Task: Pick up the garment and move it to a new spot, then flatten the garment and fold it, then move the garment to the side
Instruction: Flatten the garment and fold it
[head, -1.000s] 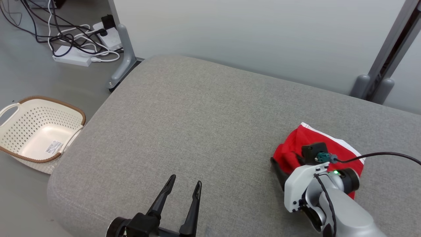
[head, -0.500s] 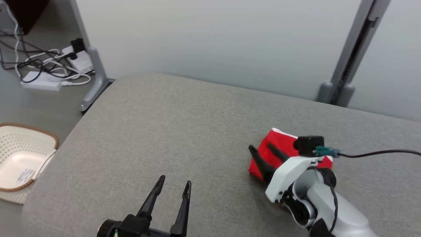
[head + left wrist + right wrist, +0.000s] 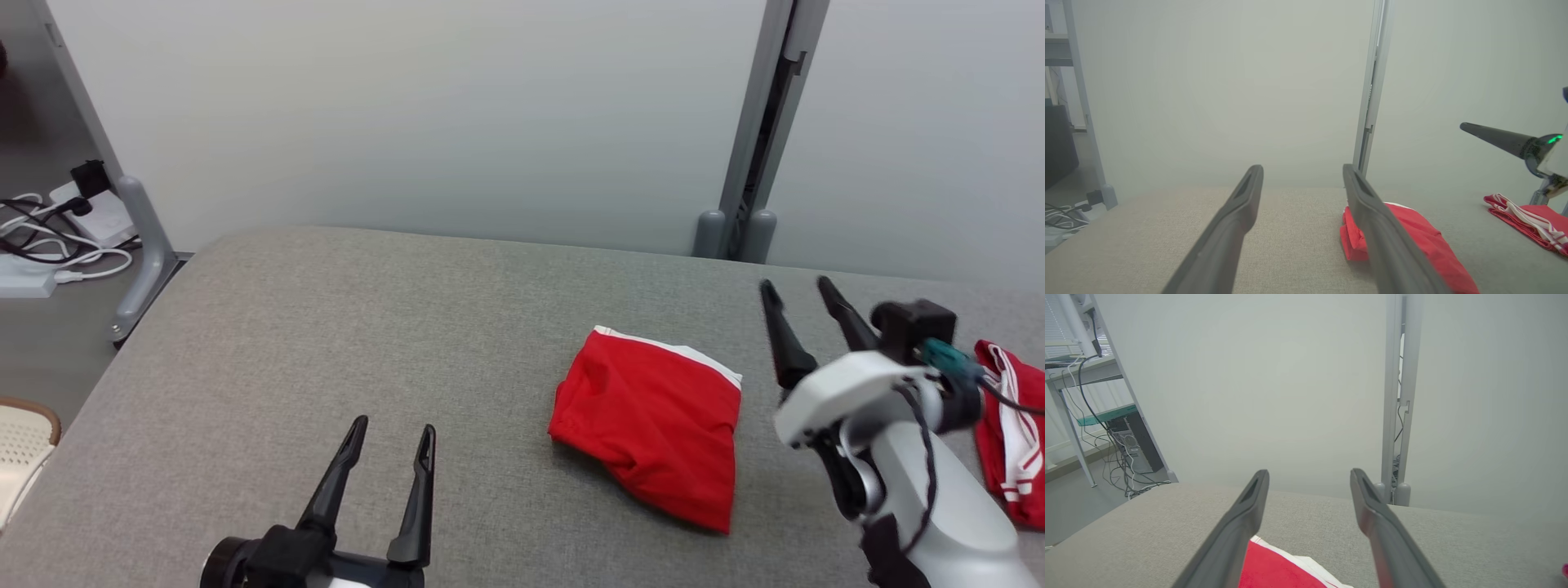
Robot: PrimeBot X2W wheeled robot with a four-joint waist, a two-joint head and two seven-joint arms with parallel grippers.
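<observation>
The folded red garment (image 3: pixel 653 425) lies on the grey pad (image 3: pixel 367 327), apart from both grippers. The left gripper (image 3: pixel 393 425) and right gripper (image 3: pixel 793 282) stand spread and empty, and the right seems raised off the pad.

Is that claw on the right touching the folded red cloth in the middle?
Apart. In the head view the right gripper stands open beside the red garment, with bare grey cushion between them.

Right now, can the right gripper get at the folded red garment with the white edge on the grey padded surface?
Probably yes. The open right gripper hangs beside the folded red garment, which lies uncovered on the grey padded surface; nothing stands between them.
</observation>
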